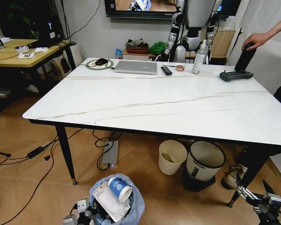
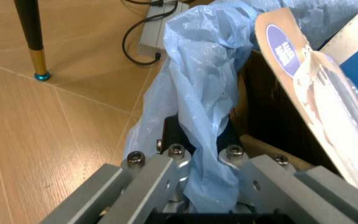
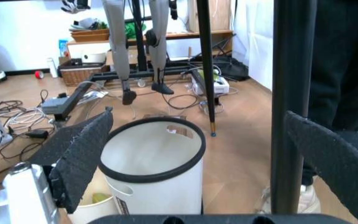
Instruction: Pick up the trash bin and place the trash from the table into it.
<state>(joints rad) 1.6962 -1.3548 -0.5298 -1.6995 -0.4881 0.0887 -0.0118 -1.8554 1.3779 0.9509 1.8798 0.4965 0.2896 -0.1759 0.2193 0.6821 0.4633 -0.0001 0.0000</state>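
I am gripping the trash bin (image 1: 117, 204) with my left tool (image 1: 82, 212), low on the floor in front of the table (image 1: 145, 105). In the left wrist view my left tool (image 2: 204, 163) is pinching a fold of the bin's crinkly light-blue bag (image 2: 197, 88) between its closed fingers (image 2: 160, 175), so the plastic is bunching up right at the jaws. The bin is holding trash: a blue paper cup (image 1: 120, 188) is lying tilted on top of a clear plastic package (image 1: 108, 200), and the same package (image 2: 328, 112) is leaning against the inside of the bin close to my wrist.

The bin is sitting on the wooden floor (image 1: 28, 183), near the table's front left leg (image 1: 65, 154) and a grey power strip (image 1: 110, 153).

My right tool (image 1: 260, 201) is hanging low beside the table's front right leg (image 1: 246, 176). In the right wrist view its two dark padded fingers (image 3: 82, 158) are standing wide apart with nothing between them, and past them I am seeing the grey-and-black round bin (image 3: 154, 163). That bin (image 1: 203, 164) is standing under the table just beside a cream open bin (image 1: 172, 157).
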